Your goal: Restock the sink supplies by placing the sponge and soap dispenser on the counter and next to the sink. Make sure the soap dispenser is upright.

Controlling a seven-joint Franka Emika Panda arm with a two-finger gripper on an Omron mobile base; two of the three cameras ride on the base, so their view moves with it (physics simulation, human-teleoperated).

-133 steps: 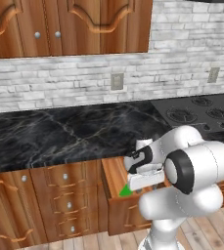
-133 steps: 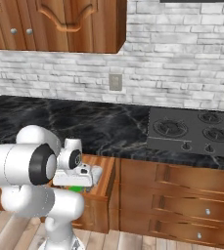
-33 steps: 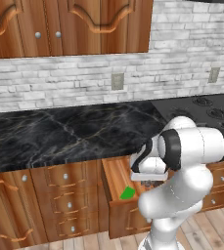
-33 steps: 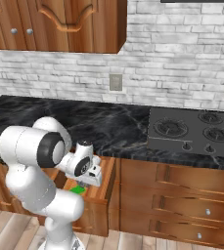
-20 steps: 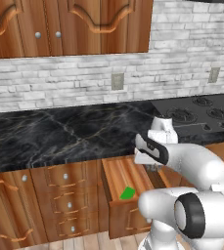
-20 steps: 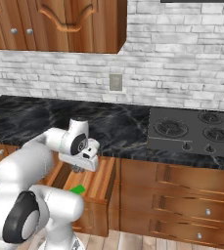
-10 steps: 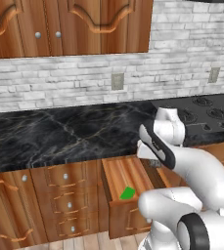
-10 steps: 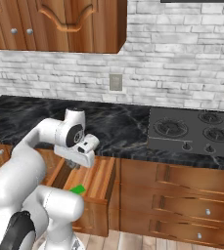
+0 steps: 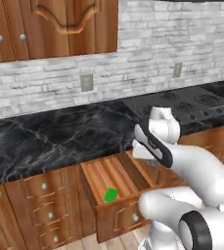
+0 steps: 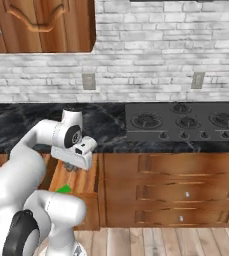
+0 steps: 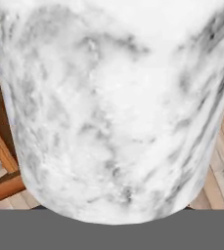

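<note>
My pincer hangs just over the open drawer, and I judge it to be clamped on the soap dispenser: its pale, cloudy, rounded body presses right up against my hand camera, though my fingertips themselves are hidden behind it, so I cannot see how they sit on the bottle. From the base views the bottle is too tucked under my hand to make out.

What worries me is the grip. The bottle's wall looks smooth and curved, grey-veined like polished stone (slick, I would guess), and a round body can twist or slide between flat pads if I swing too fast. If it rolls in my hold, I may set it down tilted, and it must end upright. I also judge the drawer's wooden side and the counter lip close enough that a careless lift could knock the bottle against them.

The sponge lies in the drawer, a small flat green block on warm brown ribbed wood, near the front wall; it is not yet fetched. Above, the counter is glossy black with thin pale veins, hard and likely slippery underfoot for a light bottle. To my right sits the matte black stovetop with its round burners, which I must not mistake for the worktop. Behind runs a rough white brick wall.
</note>
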